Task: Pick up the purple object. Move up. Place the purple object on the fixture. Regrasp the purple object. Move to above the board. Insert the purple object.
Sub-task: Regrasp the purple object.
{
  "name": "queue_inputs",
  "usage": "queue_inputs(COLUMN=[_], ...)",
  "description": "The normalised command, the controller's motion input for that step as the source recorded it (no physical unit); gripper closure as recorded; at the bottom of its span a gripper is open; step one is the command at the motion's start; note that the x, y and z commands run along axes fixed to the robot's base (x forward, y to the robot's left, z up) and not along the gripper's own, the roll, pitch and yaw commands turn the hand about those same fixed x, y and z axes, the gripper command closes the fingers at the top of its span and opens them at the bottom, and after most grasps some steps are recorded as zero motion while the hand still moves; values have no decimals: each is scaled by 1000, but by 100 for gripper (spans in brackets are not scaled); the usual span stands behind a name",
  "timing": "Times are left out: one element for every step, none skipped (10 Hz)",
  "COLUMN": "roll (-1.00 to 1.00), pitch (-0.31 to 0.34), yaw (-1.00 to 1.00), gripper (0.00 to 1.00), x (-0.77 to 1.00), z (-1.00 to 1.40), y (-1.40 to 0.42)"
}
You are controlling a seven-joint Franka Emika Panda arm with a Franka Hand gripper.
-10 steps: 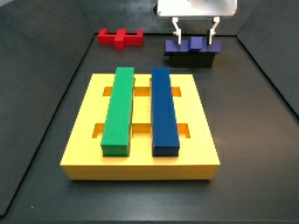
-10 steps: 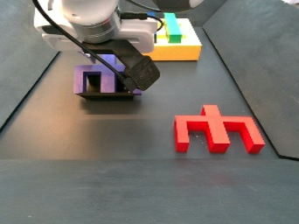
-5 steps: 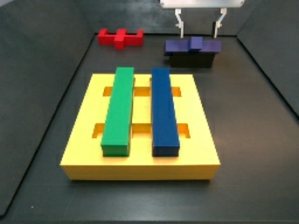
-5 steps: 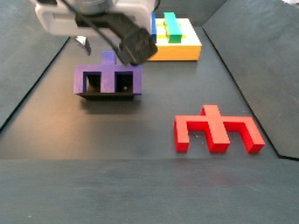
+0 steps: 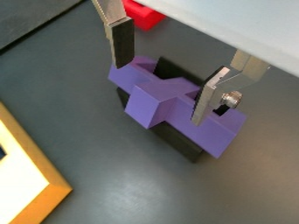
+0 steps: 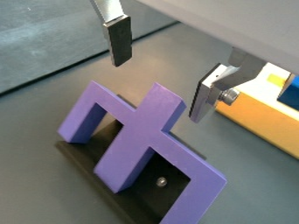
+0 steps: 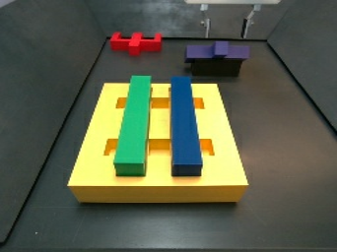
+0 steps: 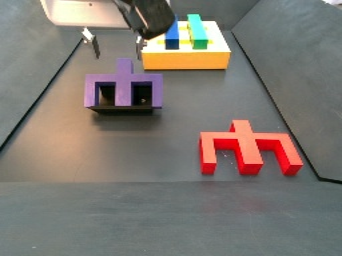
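Purple object (image 5: 163, 98) resting on top of the fixture (image 5: 193, 147), a flat comb shape with prongs, lying free with nothing gripping it. Hand (image 5: 163, 63) raised above it, fingers (image 5: 119, 39) spread apart on either side, clear of the piece and holding nothing. Same arrangement in both wrist views: purple object (image 6: 138, 144) flat across the black fixture (image 6: 146, 191), silver fingers (image 6: 117, 35) hanging above with open air between.

In a side view, purple object (image 7: 218, 49) and fixture (image 7: 218, 67) at the far end of the dark bench (image 7: 290, 138), hand (image 7: 228, 8) barely visible at the top edge. Board (image 7: 161, 182) nearer the camera, yellow, carrying a green bar (image 7: 133, 123) and a blue bar (image 7: 184, 123) side by side. Red block (image 7: 133, 41) at the far end, well apart from the fixture.

In a side view, purple object (image 8: 123, 90) on the fixture (image 8: 123, 108), hand (image 8: 114, 35) above, red block (image 8: 249, 149) lying apart, board (image 8: 187, 55) behind.
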Motion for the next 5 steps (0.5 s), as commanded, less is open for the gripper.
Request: queue_inputs(roll=[1000,1000,1000,1000,1000], pitch=[-49,-86,-80,-71,-86], yaw=[6,26,31,37,40], gripper=[0,0,0,0,0], x=[0,-31,-51,-40,-54], z=[57,0,0,0,0], y=[-97,-77,-103,-134,-143])
